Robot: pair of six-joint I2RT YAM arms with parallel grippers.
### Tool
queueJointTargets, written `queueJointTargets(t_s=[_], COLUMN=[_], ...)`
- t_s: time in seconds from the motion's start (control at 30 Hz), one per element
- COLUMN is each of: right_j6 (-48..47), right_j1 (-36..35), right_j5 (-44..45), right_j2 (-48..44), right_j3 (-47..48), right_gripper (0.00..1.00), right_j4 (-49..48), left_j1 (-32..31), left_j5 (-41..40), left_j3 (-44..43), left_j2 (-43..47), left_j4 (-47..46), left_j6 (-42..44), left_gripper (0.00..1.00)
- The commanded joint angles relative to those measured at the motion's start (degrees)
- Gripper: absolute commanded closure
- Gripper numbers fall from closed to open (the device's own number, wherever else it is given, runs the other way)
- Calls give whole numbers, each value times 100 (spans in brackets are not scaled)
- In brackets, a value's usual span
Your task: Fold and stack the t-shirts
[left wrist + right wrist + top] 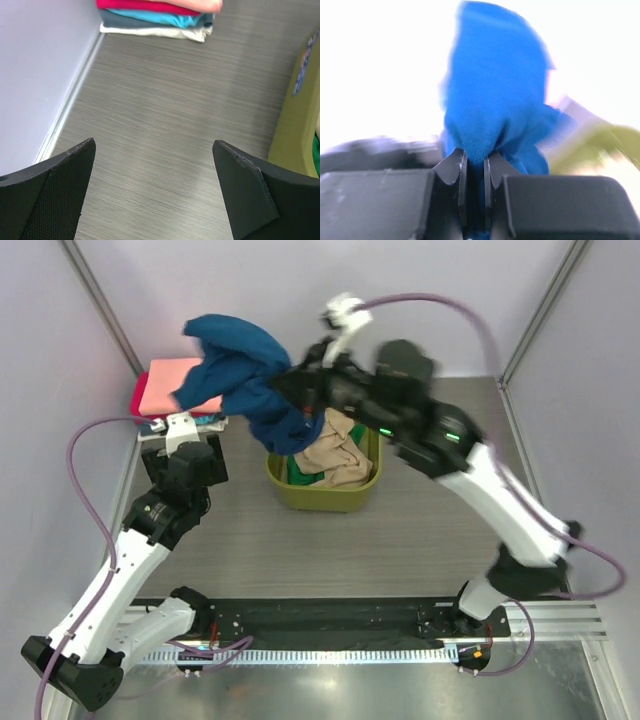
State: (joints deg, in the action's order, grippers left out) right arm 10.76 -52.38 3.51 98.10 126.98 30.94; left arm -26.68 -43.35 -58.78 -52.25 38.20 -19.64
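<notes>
Aloft, one blue t-shirt (245,380) hangs bunched from the right pincer (472,175), whose two fingers (451,172) are pinched tight on a fold of the cloth, with only a thin gap of fabric between them. The shirt is lifted clear of the tabletop (165,115), and its lower end dangles over the back-left corner of the tub (320,498); whether it touches what lies inside cannot be told.

One olive-green tub stands near the middle of the tabletop. Two shirts lie crumpled in it: a tan shirt (335,455) filling most of it and a green shirt (300,475) showing along the left and near side.

One stack (175,390) of folded shirts sits at the back-left corner of the tabletop, well apart from the tub. At least four layers can be counted: a salmon-pink shirt (180,388) on top, a red shirt (145,5) under it, a teal shirt (160,19) below that and a pale shirt (160,32) at the bottom. A darker band shows between the teal and the pale layer, and it is unclear whether that is a shirt of its own.

Of the two pincers, the left pincer (155,185) stands wide apart and holds nothing, poised over bare tabletop in front of the stack, left of the tub
</notes>
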Motion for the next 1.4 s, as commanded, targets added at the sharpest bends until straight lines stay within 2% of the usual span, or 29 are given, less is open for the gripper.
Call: queueJointTargets(t_s=[0.0,0.07,0.23,0.4,0.43,0.5,0.53,0.57,0.67,0.8,0.9,1.1,1.27,1.37], right_j6=[259,356,768,1496,1638,1998,2400,2587,3054,2783,2414,2175,2202,2149], right_j1=[105,105,105,114,114,105,123,131,254,369,395,483,588,624], right_j5=[35,368,1843,3092,3590,3989,4130,4427,4510,4501,4449,3201,1930,1513], right_j2=[-1509,-1899,-2935,-3052,-3043,-3104,-3183,-3297,-3938,-4536,-4502,-3870,-3834,-3764], right_j3=[-874,-1700,-3789,-5041,-5373,-5752,-6189,-6403,-7036,-7091,-6897,-6844,-7731,-8267], right_gripper=[99,99,99,98,94,67,49,21,3,2,0,0,0,0], right_j4=[-913,-984,-853,-327,5,350,604,711,870,818,651,-131,-983,-1414], left_j1=[66,75,110,145,154,154,154,145,154,154,145,154,145,163], left_j5=[-499,-542,-508,-244,-165,-34,72,351,966,1574,1987,2489,2542,2787], left_j3=[-63,-63,-46,-72,-80,-72,-72,-63,-37,-133,-247,-1001,-1644,-1882], left_j2=[215,259,364,207,189,162,154,162,101,-171,-443,-1515,-2482,-2939], left_j4=[-58,-49,-84,-75,-67,-101,-128,-154,-269,-286,-304,-287,-128,-84], left_j6=[-225,-242,-260,-233,-225,-190,-163,-94,-31,-5,-40,-690,-778,-831], left_gripper=[0,0,0,0,0,0,0,0,0,0,0,0,0,0])
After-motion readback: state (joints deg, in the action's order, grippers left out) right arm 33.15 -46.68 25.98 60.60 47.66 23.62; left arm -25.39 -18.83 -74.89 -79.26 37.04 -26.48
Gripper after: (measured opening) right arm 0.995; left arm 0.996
